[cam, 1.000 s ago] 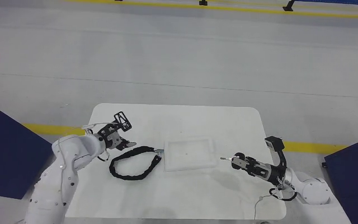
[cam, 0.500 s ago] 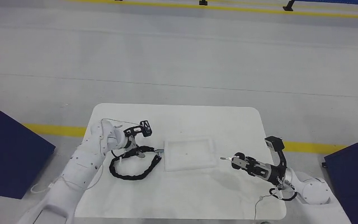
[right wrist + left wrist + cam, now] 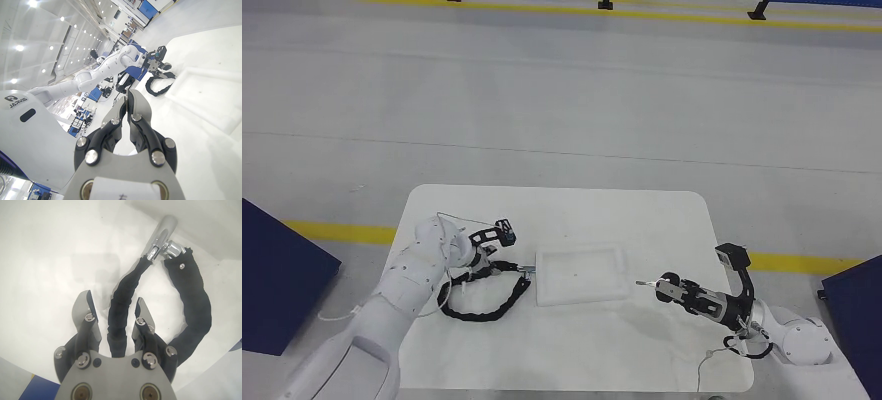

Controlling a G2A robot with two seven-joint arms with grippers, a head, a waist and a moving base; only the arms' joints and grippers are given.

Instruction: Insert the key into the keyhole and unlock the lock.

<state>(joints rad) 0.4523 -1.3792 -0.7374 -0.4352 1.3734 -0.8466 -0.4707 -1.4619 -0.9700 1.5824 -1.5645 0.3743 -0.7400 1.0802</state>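
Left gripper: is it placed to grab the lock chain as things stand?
Probably yes: the left gripper is open, fingers either side of the black sleeved chain, nothing blocking. Right gripper holds the key.

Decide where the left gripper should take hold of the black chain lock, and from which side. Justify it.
Grip the chain lock on its sleeved strand leading to the metal lock body, coming down from above. That strand lies flat on the table, narrow and fairly straight; the left gripper's open jaws straddle it. The polished cylinder would probably slip.
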